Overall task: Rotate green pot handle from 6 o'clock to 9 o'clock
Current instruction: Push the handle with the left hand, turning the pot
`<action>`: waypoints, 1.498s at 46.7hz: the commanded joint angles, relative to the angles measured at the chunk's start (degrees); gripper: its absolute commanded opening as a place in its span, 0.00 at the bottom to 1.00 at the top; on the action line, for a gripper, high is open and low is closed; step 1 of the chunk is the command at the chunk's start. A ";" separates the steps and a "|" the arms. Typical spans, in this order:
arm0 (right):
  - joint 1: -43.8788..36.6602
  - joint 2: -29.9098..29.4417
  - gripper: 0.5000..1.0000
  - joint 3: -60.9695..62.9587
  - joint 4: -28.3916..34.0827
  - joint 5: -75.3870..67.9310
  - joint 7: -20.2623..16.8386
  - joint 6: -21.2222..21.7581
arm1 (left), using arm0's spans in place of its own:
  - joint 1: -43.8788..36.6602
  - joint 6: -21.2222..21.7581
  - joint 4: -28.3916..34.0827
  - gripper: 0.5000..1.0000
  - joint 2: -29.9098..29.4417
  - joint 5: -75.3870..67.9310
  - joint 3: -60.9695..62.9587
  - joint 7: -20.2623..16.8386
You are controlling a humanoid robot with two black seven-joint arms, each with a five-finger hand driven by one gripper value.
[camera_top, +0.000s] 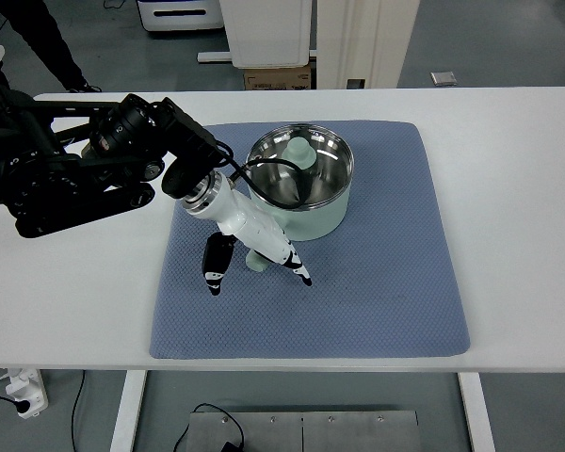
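Our left robot hand (254, 254) reaches in from the left and sits low over the mat (386, 282), its fingers (215, 268) spread around the handle (256, 261) of the pot (301, 184). One dark-tipped finger hangs on the left of the handle and another lies along its right side, reaching toward the lower right. We cannot tell whether they press on it or only bracket it, so we would call the hand open around the handle rather than gripping. The right arm does not show.

We judge the step in hand to be the engagement of the handle, with the turn itself barely begun or not begun. The pale green handle pokes out from the pot's lower left wall, its long axis running from the pot down toward us, roughly at six to seven o'clock. The pot stands upright on the upper middle of the mat, which lies on the white surface (518, 169), and a clear glass lid with a pale green knob rests on it.

Next we need a sweep of the handle leftward and upward, clockwise about the pot's centre, keeping contact so the pot spins in place and does not slide off across the mat
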State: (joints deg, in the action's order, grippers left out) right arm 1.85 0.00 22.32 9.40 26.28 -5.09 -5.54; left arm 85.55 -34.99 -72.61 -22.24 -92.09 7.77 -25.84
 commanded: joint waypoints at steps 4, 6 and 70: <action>0.00 0.00 1.00 0.00 0.00 0.00 0.00 0.00 | 0.84 -0.01 -0.42 1.00 -1.22 0.07 1.54 -0.18; 0.00 0.00 1.00 0.00 0.00 0.00 0.00 0.00 | 0.93 -0.01 -0.51 1.00 -1.66 0.07 1.81 -0.18; 0.00 0.00 1.00 0.00 0.00 0.00 0.00 0.00 | 3.48 -0.01 7.83 1.00 -3.68 -1.25 7.00 2.02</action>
State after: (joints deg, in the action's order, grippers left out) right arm 1.85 0.00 22.33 9.40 26.28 -5.10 -5.54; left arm 89.21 -35.00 -65.31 -26.01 -93.35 14.68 -24.23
